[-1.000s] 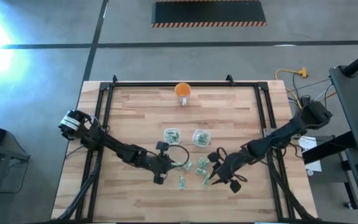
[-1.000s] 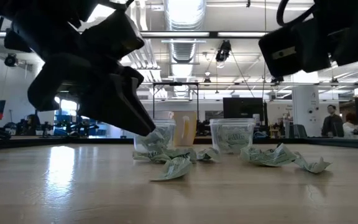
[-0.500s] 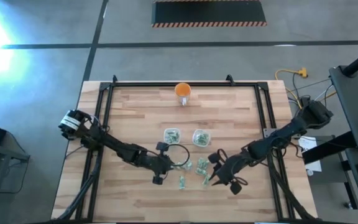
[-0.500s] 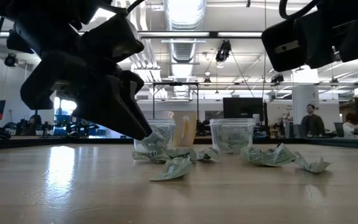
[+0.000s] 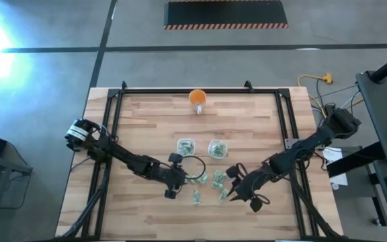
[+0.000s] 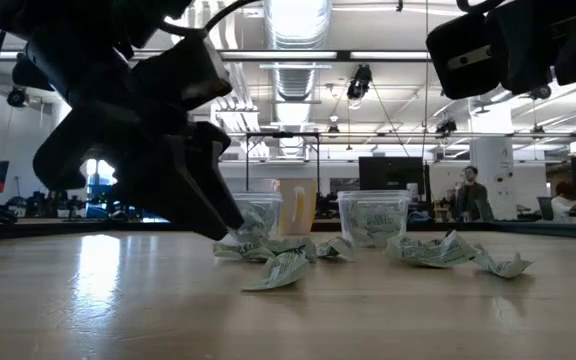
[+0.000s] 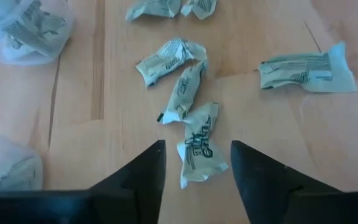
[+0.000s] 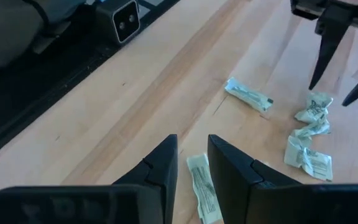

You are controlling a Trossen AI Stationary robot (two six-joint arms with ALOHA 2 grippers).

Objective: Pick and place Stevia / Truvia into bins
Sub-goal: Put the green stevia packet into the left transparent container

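Several pale green-and-white Stevia sachets (image 5: 218,179) lie loose on the wooden table, near the two clear bins (image 5: 186,145) (image 5: 218,148), which both hold sachets. My left gripper (image 7: 197,165) is open and low over the left end of the pile (image 6: 268,250). One crumpled sachet (image 7: 199,144) lies flat on the wood between its fingertips, and I see no touch. My right gripper (image 8: 192,158) hangs above the table at the pile's right side (image 5: 234,188). It is open by a narrow gap, and a sachet (image 8: 202,183) lies on the wood below that gap.
An orange cup (image 5: 197,98) stands at the far edge, in the middle. The bins also show in the left wrist view (image 7: 23,31) (image 7: 5,168). A black frame (image 5: 116,107) runs along the table's left, right and far sides. Bare wood lies at the near edge.
My left gripper has opened wider where it stands, over the sachet at the left end of the pile. The sachets and bins have kept their places.
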